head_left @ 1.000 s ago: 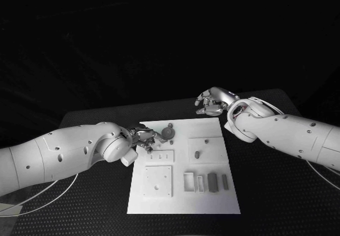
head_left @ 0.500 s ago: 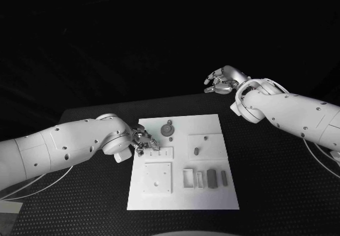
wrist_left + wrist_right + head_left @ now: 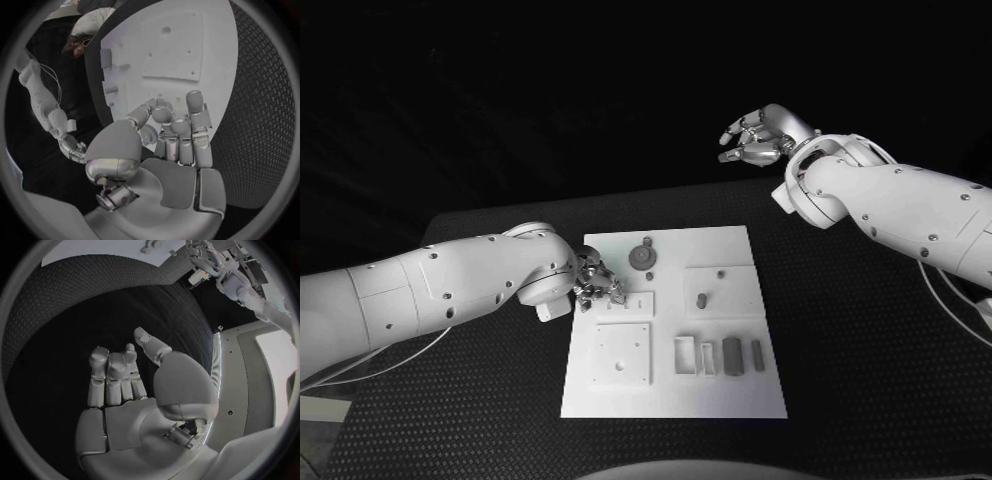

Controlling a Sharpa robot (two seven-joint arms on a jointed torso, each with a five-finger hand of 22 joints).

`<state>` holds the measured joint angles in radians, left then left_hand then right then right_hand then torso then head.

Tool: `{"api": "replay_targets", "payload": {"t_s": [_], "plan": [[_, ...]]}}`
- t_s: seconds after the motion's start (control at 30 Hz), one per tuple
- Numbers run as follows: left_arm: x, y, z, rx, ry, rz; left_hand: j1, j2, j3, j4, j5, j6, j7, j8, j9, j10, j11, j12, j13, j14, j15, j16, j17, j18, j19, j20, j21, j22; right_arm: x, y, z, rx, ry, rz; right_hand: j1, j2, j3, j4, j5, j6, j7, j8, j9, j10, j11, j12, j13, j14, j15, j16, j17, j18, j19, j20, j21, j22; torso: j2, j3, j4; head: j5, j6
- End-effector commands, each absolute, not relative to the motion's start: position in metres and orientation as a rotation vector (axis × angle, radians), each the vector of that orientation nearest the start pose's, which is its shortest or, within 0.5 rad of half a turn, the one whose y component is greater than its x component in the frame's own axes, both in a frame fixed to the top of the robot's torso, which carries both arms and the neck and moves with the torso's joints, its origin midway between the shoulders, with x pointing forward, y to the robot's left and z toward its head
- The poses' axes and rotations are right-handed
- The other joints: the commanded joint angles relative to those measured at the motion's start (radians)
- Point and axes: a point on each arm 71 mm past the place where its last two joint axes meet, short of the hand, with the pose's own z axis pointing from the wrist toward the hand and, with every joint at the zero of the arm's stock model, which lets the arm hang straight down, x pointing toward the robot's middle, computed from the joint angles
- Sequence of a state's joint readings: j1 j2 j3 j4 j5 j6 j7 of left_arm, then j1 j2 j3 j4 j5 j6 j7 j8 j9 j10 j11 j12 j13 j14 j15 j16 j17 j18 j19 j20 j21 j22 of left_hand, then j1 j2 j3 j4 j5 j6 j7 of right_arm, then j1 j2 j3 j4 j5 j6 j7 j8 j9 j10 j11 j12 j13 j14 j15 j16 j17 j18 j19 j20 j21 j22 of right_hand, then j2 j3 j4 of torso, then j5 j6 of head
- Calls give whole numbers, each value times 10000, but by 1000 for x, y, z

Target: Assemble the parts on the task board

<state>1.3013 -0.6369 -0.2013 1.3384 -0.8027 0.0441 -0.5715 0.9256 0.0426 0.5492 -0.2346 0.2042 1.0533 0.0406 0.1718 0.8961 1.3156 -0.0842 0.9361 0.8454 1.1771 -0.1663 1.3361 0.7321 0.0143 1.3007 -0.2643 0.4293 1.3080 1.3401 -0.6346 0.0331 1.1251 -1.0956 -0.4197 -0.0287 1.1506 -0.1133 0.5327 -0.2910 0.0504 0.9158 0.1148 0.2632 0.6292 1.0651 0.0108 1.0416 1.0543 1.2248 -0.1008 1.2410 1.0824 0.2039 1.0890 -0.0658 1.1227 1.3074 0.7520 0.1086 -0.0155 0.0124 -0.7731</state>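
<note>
- My left hand (image 3: 599, 284) rests at the task board's (image 3: 733, 395) left edge, fingers curled; grip unclear.
- My right hand (image 3: 759, 135) hangs empty beyond the table's far edge, fingers loosely apart.
- Parts (image 3: 731, 355) lie on the board's near right.

No readable text, label, brand, number or sign anywhere: none on the task board (image 3: 733, 395), none on the parts, none on the arms or hands, none on the table.
</note>
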Motion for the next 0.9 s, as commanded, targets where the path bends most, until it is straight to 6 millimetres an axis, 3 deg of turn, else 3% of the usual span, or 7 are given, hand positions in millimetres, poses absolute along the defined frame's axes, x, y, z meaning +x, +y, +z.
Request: {"api": "replay_targets", "payload": {"t_s": [0.03,0.3,0.53,0.9], "plan": [[498,172,-246,-3448,24497,-3878,-78,73,4,-77,75,1877,-331,432,293,-89,-170,38,-12,-66,-155,48,-13,-141,65,-58,13,208,583,-220,-99,2546,14326,7123,-41,64,-45,-29,35,-93,131,-55,-15,-1,41,-22,-13,10,75,-50,-3,579,9,69,-51,64,-3,19,-8,8,-55],[497,169,-247,-3447,24426,-3912,-135,115,3,-74,111,1897,-346,471,321,-59,-184,55,-12,-46,-160,67,-15,-139,92,-66,29,209,584,-222,-99,2555,14368,7101,-37,65,-45,-26,34,-97,134,-64,-17,-3,44,-18,-17,8,77,-49,-2,578,7,73,-53,65,0,-7,1,7,-78],[497,165,-247,-3447,24312,-4042,-150,127,2,-73,116,1898,-348,477,327,-55,-186,58,-13,-44,-161,70,-15,-139,96,-68,32,209,583,-221,-99,2551,14372,7135,-41,66,-48,-24,34,-97,136,-71,-18,-5,46,-14,-21,6,79,-47,-1,579,6,77,-54,66,-8,11,-19,8,-72],[498,164,-248,-3582,24027,-4107,-213,149,-2,-68,130,1903,-357,507,351,-41,-195,71,-12,-32,-175,83,-18,-139,114,-74,44,209,583,-221,-100,2615,14406,7093,-57,72,-54,-20,33,-95,139,-77,-19,-7,48,-10,-25,4,82,-46,0,579,6,82,-55,67,7,2,-16,-6,-26]]}}
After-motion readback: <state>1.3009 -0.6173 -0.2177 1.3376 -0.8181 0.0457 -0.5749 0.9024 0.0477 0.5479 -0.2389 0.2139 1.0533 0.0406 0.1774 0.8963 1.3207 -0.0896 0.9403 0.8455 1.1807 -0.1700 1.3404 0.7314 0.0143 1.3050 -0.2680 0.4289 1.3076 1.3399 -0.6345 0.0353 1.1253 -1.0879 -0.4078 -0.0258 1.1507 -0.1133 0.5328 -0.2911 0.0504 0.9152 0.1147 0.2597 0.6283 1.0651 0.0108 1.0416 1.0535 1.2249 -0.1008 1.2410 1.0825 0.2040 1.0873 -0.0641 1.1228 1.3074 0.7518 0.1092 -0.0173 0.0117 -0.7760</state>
